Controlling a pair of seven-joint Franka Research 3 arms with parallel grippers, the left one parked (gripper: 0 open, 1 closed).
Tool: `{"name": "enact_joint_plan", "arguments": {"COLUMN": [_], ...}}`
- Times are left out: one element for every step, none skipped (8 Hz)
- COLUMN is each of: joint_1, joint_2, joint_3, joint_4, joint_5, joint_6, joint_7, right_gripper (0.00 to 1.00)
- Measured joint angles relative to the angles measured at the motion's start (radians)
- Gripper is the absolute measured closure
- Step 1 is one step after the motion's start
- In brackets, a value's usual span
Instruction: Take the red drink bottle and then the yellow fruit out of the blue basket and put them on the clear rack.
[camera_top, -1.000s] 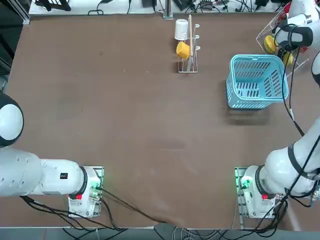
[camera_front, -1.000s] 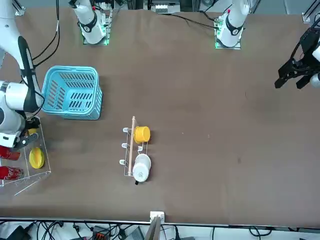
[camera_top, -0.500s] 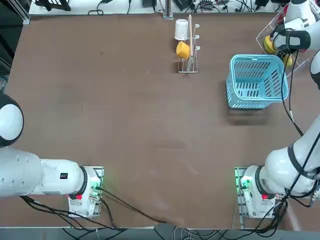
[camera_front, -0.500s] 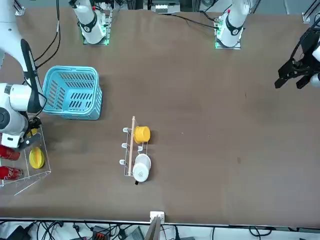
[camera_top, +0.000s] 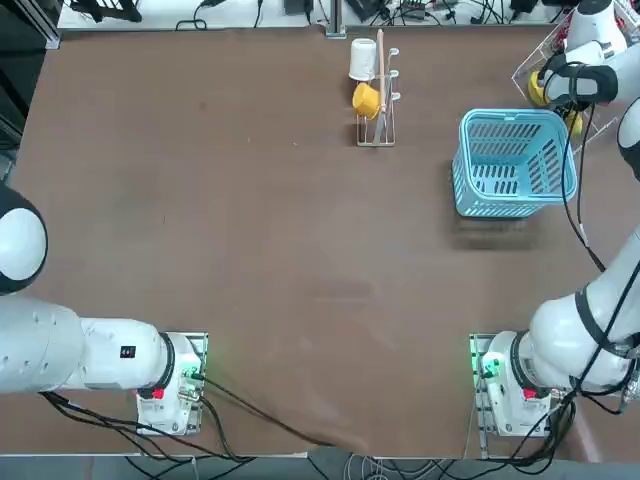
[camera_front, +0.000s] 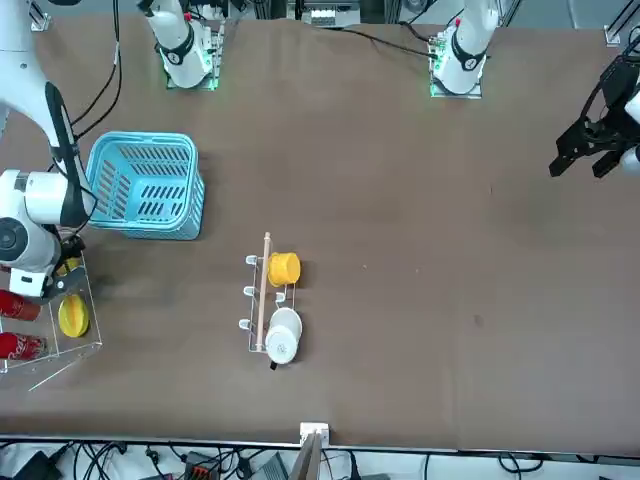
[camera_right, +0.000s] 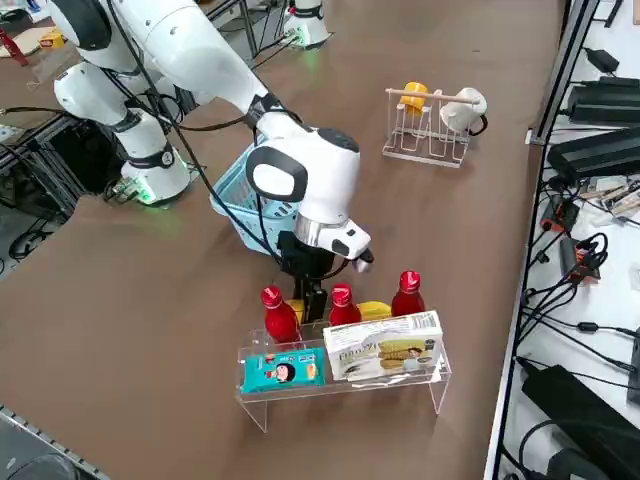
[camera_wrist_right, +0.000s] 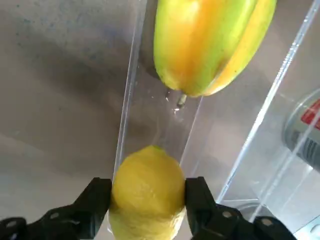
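The lemon (camera_wrist_right: 147, 200) sits gripped between the tool's (camera_wrist_right: 148, 191) two fingers at the rack (camera_wrist_right: 250, 134), just beside the starfruit (camera_wrist_right: 200, 45); red bottles (camera_right: 281, 322) stand on that rack, near the basket (camera_top: 515, 115). If the tool lets go too high or too near the edge, the lemon could roll off; lowering it crooked might nudge the starfruit

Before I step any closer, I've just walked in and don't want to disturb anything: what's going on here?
The robot's right gripper is low at the clear rack, around the small yellow fruit; it is gripping it. Three red bottles stand on that rack too. The blue basket sits on the table beside it.
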Motion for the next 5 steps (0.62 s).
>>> {"name": "enact_joint_plan", "arguments": {"joint_1": [0.0, 0.0, 0.0, 0.0, 0.0], "joint_2": [0.001, 0.001, 0.001, 0.001, -0.001], "joint_3": [0.0, 0.0, 0.0, 0.0, 0.0], "joint_4": [0.0, 0.0, 0.001, 0.003, 0.006], "joint_5": [0.0, -0.001, -0.002, -0.003, -0.003], "joint_6": [0.0, 0.0, 0.0, 0.0, 0.0], "joint_7": [0.0, 0.0, 0.0, 0.0, 0.0], "right_gripper": [0.13, 0.01, 0.0, 0.0, 0.0]}}
